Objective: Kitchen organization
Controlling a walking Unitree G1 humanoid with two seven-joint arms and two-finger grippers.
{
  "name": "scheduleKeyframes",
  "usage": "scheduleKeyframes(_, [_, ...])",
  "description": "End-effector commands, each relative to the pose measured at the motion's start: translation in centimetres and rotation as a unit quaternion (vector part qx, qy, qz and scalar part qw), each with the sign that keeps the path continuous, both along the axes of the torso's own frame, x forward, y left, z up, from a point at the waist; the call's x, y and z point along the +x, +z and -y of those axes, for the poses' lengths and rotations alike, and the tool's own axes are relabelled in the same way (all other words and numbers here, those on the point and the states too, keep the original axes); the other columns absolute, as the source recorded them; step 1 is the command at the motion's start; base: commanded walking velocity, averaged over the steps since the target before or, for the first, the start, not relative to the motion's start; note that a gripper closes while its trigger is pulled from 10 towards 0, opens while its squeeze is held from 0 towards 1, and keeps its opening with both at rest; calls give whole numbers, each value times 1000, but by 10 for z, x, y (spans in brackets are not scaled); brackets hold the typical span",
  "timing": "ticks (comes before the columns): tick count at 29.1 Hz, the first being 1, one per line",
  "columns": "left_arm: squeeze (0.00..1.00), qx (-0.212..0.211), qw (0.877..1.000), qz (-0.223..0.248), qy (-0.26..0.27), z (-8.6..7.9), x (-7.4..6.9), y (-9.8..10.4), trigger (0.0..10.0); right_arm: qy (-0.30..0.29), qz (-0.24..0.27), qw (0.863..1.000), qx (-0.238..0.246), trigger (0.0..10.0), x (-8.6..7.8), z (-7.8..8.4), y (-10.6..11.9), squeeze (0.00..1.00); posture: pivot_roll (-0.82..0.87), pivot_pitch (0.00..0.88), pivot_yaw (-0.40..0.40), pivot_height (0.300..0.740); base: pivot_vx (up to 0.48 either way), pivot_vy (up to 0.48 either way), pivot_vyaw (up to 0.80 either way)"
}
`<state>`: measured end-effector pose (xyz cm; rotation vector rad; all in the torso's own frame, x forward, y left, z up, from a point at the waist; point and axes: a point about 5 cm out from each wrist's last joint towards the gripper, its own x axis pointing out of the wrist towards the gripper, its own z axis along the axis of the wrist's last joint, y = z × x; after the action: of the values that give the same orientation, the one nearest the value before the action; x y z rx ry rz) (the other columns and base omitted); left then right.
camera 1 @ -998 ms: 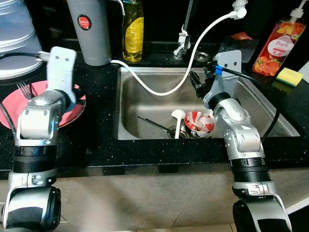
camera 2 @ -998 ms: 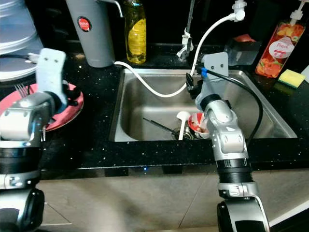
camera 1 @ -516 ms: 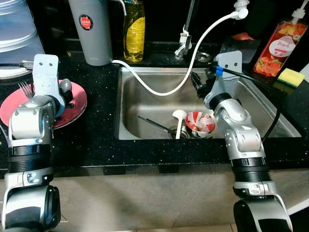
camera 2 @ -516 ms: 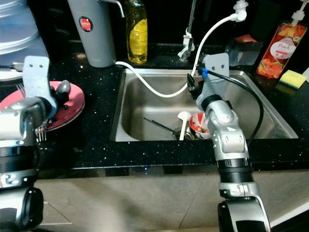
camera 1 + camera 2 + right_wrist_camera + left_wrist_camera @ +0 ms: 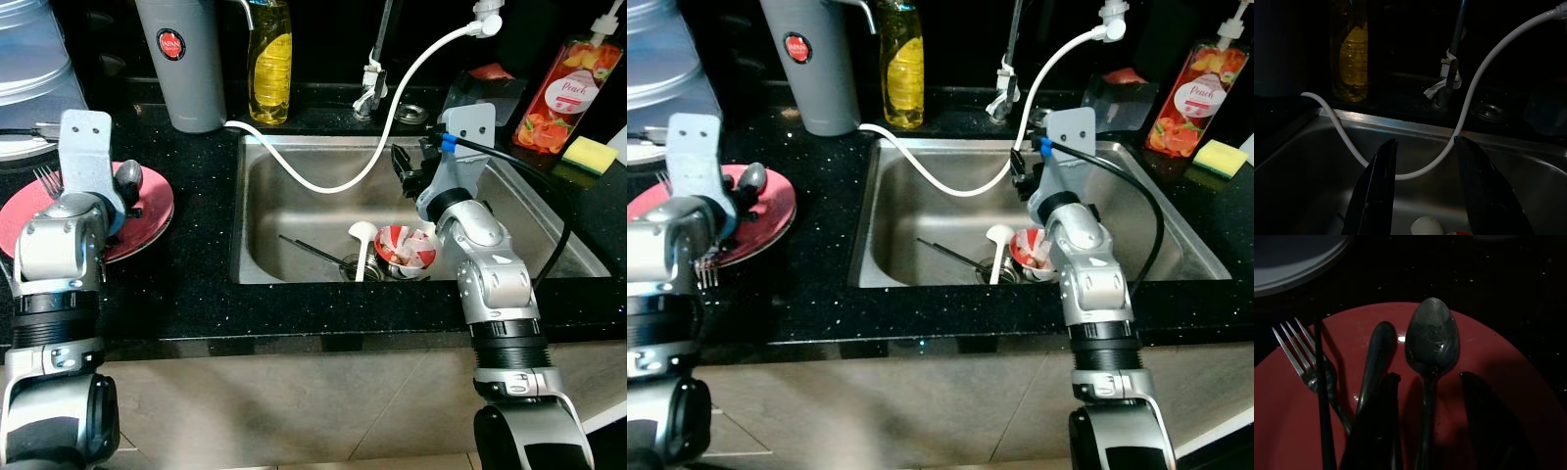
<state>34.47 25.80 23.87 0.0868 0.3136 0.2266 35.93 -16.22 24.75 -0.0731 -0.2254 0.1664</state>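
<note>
Shifted left over the plate since a second ago, the left gripper hangs spread around the spoon beside the fork, while the right gripper gapes empty above the sink.

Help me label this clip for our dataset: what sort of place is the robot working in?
A home kitchen, most likely. A stainless sink set in a black countertop holds a ladle, a faucet stands behind it, and a pink plate carries a fork and spoon.
</note>
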Motion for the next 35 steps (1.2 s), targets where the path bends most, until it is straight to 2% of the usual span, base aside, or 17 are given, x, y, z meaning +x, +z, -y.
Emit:
scheduleKeyframes(1, [631, 4, 1000, 1, 9, -7, -1, 3, 10000, 4, -1, 1000, -6, 10000, 2, -2, -1, 0, 256, 0, -28, 740, 0, 0, 0])
scheduleKeyframes(4, [624, 4, 1000, 2, 12, -8, -1, 2, 10000, 5, 0, 1000, -6, 10000, 3, -3, 0, 0, 258, 0, -30, 740, 0, 0, 0])
scheduleKeyframes(8, [663, 2, 1000, 4, 13, -9, -2, 1, 10000, 7, 0, 1000, -6, 10000, 4, -4, 0, 0, 264, 0, -35, 740, 0, 0, 0])
scheduleKeyframes(9, [851, 2, 1000, 4, 13, -9, -2, 1, 10000, 7, 0, 1000, -6, 10000, 4, -4, 0, 0, 264, 0, -35, 740, 0, 0, 0])
scheduleKeyframes(10, [851, 2, 1000, 5, 14, -9, -2, 1, 10000, 7, 0, 1000, -6, 10000, 4, -4, 0, 0, 264, 0, -35, 740, 0, 0, 0])
scheduleKeyframes(12, [992, 2, 1000, 4, 14, -9, -2, 0, 10000, 8, 1, 1000, -6, 10000, 4, -4, 0, 0, 261, 0, -32, 740, 0, 0, 0])
scheduleKeyframes(13, [984, 2, 1000, 4, 14, -9, -2, 0, 10000, 8, 2, 1000, -5, 10000, 4, -5, 0, 0, 261, 0, -32, 740, 0, 0, 0])
scheduleKeyframes(14, [906, 1, 1000, 3, 14, -9, -2, 0, 10000, 8, 3, 1000, -5, 10000, 4, -4, 1, 0, 261, 0, -32, 740, 0, 0, 0])
scheduleKeyframes(15, [906, 1, 1000, 3, 14, -9, -2, 0, 10000, 8, 3, 1000, -5, 10000, 4, -4, 1, 0, 261, 0, -32, 740, 0, 0, 0])
scheduleKeyframes(16, [0, 0, 1000, 2, 12, -9, -1, -1, 10000, 7, 3, 1000, -5, 10000, 4, -3, 1, 0, 262, 0, -33, 740, 0, 0, 0])
scheduleKeyframes(19, [0, -7, 1000, -1, 8, -8, 0, -2, 10000, 7, 4, 1000, -4, 10000, 4, -3, 1, 0, 263, 0, -34, 740, 0, 0, 0])
scheduleKeyframes(23, [0, -42, 999, -17, -16, -5, 5, -6, 10000, 8, 4, 1000, -3, 10000, 4, -4, 2, 0, 265, 0, -36, 740, 0, 0, 0])
scheduleKeyframes(31, [0, -45, 998, -33, -25, -13, 13, -13, 10000, 9, 4, 1000, -3, 10000, 4, -6, 2, 0, 262, 0, -37, 740, 0, 0, 0])
scheduleKeyframes(35, [0, -37, 999, -25, -26, -15, 15, -8, 10000, 6, 8, 1000, -2, 10000, 4, -5, 3, 0, 258, 0, -28, 740, 0, 0, 0])
